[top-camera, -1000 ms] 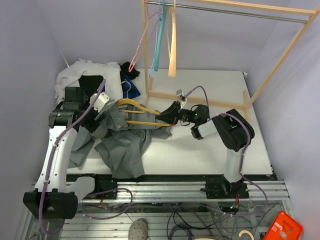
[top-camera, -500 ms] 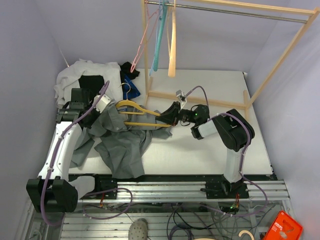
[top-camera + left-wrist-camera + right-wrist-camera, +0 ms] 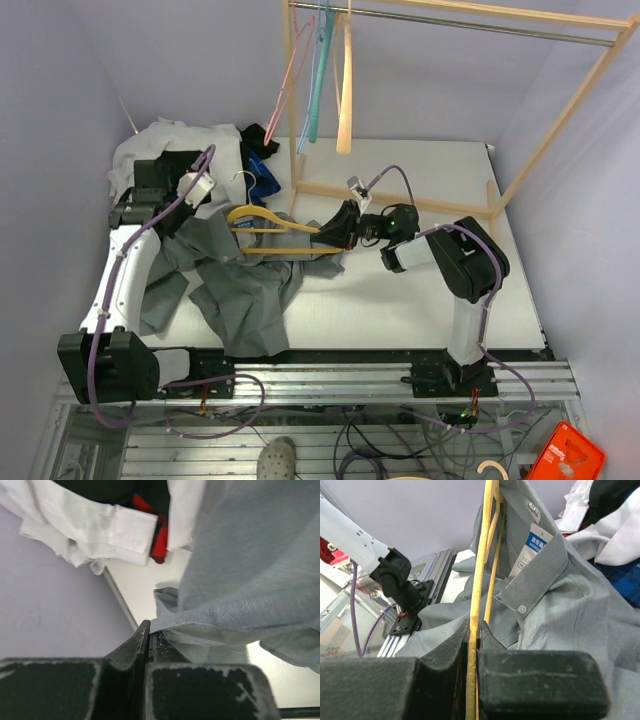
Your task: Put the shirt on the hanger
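The grey shirt lies crumpled at the table's near left, and its collar and label show in the right wrist view. The yellow hanger lies across the shirt's top, its silver hook pointing to the back. My left gripper is shut on a thin edge of the shirt, the fabric pinched at the fingertips. My right gripper is shut on the hanger's right end, and the yellow bar runs up from between its jaws.
A white garment and a dark blue one are piled at the back left, close to the left wall. A wooden rack stands at the back with pink, teal and cream hangers on its rail.
My left gripper has shut on the shirt's edge and drawn it back and to the left. The hanger and my right gripper have barely moved.
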